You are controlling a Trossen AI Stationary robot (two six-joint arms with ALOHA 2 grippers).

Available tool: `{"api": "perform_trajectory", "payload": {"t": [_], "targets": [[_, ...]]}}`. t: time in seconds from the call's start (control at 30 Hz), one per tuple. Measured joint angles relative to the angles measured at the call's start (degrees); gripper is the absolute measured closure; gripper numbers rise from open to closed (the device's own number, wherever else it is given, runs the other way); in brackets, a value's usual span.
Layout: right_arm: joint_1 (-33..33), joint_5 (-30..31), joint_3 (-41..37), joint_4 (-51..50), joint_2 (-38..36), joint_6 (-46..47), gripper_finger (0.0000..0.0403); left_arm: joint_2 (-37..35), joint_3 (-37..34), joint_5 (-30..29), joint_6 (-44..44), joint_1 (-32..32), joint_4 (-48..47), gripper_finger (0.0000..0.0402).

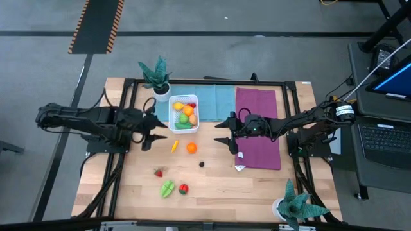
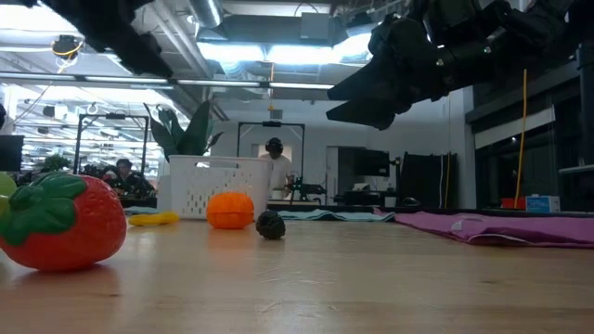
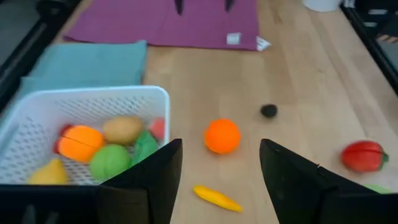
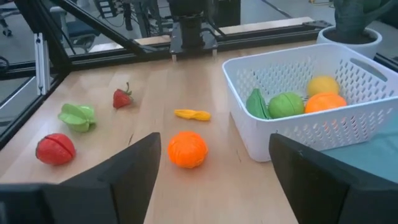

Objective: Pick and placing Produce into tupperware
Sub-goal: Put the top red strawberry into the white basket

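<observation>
The white tupperware (image 1: 183,113) stands at the table's far middle, partly on a teal cloth (image 1: 205,97), and holds several produce pieces: orange, yellow, green and tan (image 3: 93,146). On the bare wood in front of it lie an orange (image 1: 191,147), a yellow piece (image 1: 174,146), a small dark piece (image 1: 201,163), a strawberry (image 1: 158,172), a green piece (image 1: 167,188) and a red piece (image 1: 183,188). My left gripper (image 1: 154,136) hovers open, left of the tupperware's near corner. My right gripper (image 1: 221,132) hovers open on the tupperware's right, over the purple cloth's edge.
A purple cloth (image 1: 258,128) covers the table's right middle. Potted teal plants stand at the far left (image 1: 157,77) and the near right corner (image 1: 297,206). A black frame rail (image 1: 128,115) runs around the table. Bare wood lies open along the near middle.
</observation>
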Motion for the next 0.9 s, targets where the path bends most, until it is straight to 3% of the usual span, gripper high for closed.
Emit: {"api": "perform_trajectory", "payload": {"t": [0.17,0.4,0.63,0.9], "targets": [[0.0,0.08,0.0,-0.01,0.01,0.79,0.0102,-0.49,-1.86,-5.68,-4.55,-6.27,-1.29,0.0195],[0.02,0.11,0.0,-0.01,0.01,1.6,0.0102,4.44,-1.83,-10.32,-14.73,-16.35,-4.23,0.0195],[0.0,0.13,0.0,-0.3,0.0,1.64,0.0102,10.93,-1.86,-11.85,-29.5,-25.75,-7.04,0.0195],[0.02,0.13,0.0,-0.32,0.01,3.06,0.0102,21.17,2.99,-15.1,-38.83,-35.18,-9.08,0.0195]]}}
